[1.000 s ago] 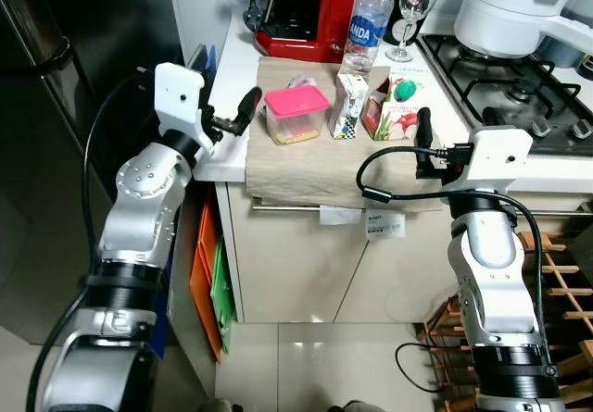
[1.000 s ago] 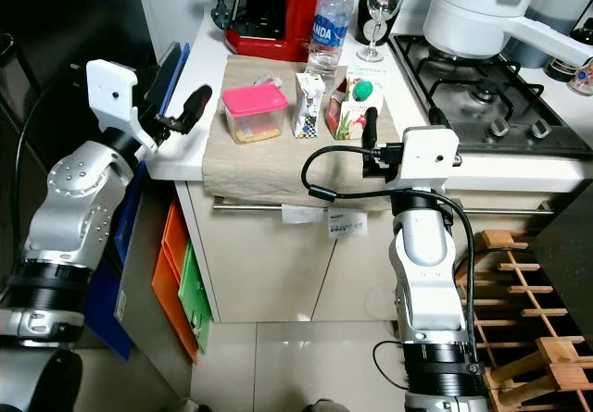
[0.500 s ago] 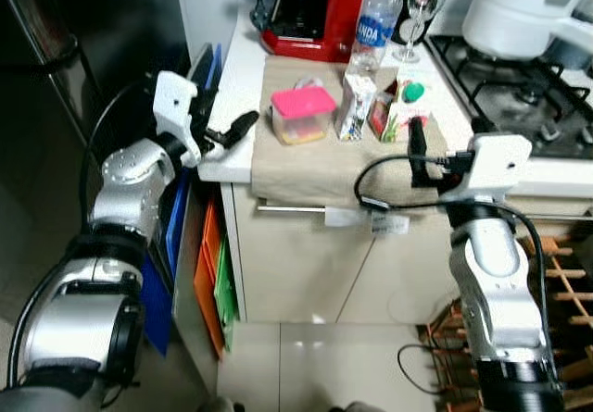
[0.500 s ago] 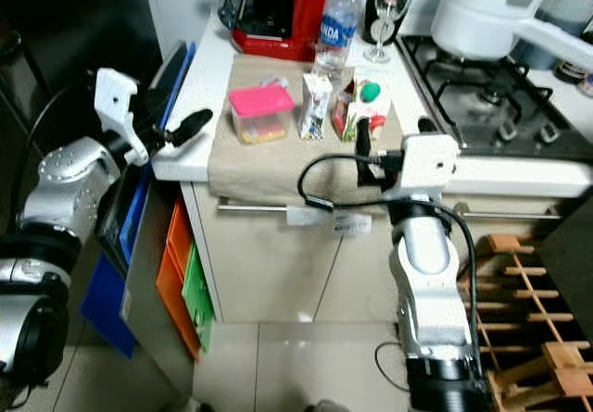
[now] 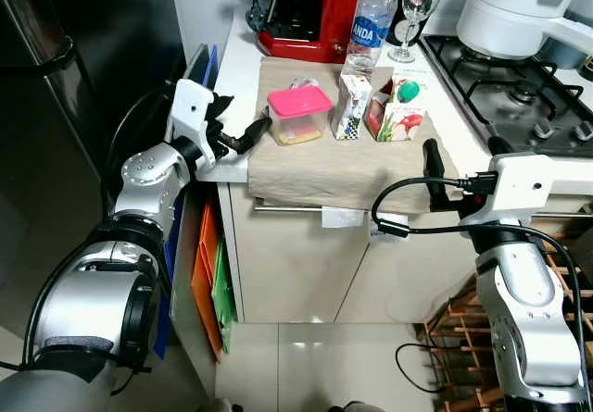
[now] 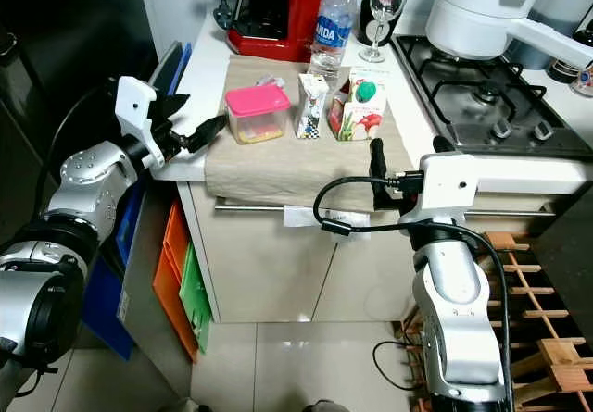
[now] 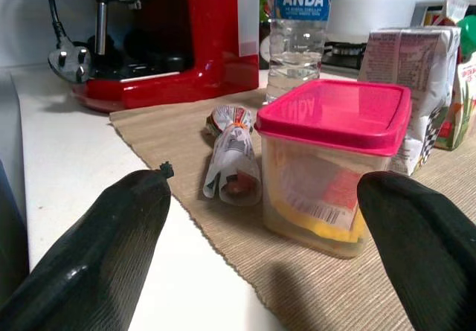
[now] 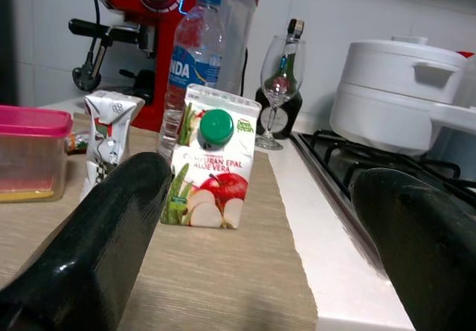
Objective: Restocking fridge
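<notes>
Left claw point(image 5: 243, 138) has neared the pink-lidded container point(image 5: 297, 115), jaws apart.

A white counter point(image 5: 236, 69) in the upper frame carries a beige mat point(image 5: 320, 167), a red coffee machine point(image 5: 310, 14) and a wine glass point(image 5: 408, 9).

Both arms raised and bent, jaws spread.

The left gripper point(image 5: 248, 135) is held forward at the surface's near-left edge, its fingers point(image 7: 89, 260) parted. The right gripper point(image 6: 378, 160) is held level at the front edge, fingers point(image 8: 97, 227) likewise apart.
</notes>
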`<state>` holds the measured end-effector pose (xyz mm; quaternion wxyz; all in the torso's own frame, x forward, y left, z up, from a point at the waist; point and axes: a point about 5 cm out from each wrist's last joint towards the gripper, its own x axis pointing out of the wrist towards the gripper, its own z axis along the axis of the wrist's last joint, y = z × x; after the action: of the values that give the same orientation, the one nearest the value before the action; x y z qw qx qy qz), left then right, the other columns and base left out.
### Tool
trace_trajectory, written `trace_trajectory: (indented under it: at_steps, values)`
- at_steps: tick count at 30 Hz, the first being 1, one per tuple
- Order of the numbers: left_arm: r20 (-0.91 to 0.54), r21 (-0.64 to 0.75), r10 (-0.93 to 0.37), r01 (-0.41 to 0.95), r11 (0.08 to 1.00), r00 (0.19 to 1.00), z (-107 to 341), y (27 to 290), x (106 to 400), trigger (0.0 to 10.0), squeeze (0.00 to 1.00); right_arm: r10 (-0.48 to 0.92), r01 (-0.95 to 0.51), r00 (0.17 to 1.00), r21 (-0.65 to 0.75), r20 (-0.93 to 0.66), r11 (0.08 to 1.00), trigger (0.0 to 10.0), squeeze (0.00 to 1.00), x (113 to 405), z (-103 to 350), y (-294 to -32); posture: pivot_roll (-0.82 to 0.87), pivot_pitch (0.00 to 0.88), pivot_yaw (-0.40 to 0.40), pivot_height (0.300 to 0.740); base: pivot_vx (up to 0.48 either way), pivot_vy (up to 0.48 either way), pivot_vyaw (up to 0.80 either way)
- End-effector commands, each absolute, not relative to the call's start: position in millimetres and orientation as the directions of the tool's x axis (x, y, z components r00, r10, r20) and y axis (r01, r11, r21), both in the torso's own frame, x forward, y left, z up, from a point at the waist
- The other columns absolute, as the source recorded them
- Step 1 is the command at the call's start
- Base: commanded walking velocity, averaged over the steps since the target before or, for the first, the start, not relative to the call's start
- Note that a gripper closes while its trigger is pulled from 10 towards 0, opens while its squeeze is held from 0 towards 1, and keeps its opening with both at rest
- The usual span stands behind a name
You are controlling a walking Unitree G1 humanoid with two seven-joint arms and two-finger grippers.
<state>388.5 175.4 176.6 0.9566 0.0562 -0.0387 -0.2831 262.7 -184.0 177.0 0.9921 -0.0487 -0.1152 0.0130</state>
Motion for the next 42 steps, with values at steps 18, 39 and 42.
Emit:
trace_trajectory:
  at_steps: [18,39,42]
  values:
    - [-0.001,0.235,-0.613,0.595,0.768,0.790,193.8,146.2,398.4,10.0,0.00,0.029,-0.008,0.979,-0.100,0.203,0.995,10.0,0.00,242.4,179.1,-184.8,-0.32,0.002,-0.002,0.740,0.000,0.000,0.00]
    - [0.027,0.076,-0.465,0.462,0.883,0.885,181.6,149.8,400.6,10.0,0.00,0.035,-0.024,0.989,-0.078,0.141,0.997,10.0,0.00,228.5,173.2,-178.6,-0.29,0.029,-0.012,0.740,0.000,0.000,0.00]
    - [0.063,0.058,-0.416,0.413,0.909,0.907,176.3,157.3,397.4,10.0,0.00,0.063,-0.055,0.988,-0.062,0.142,0.997,10.0,0.00,234.8,171.0,-170.6,-0.25,0.012,-0.019,0.740,0.000,0.000,0.00]
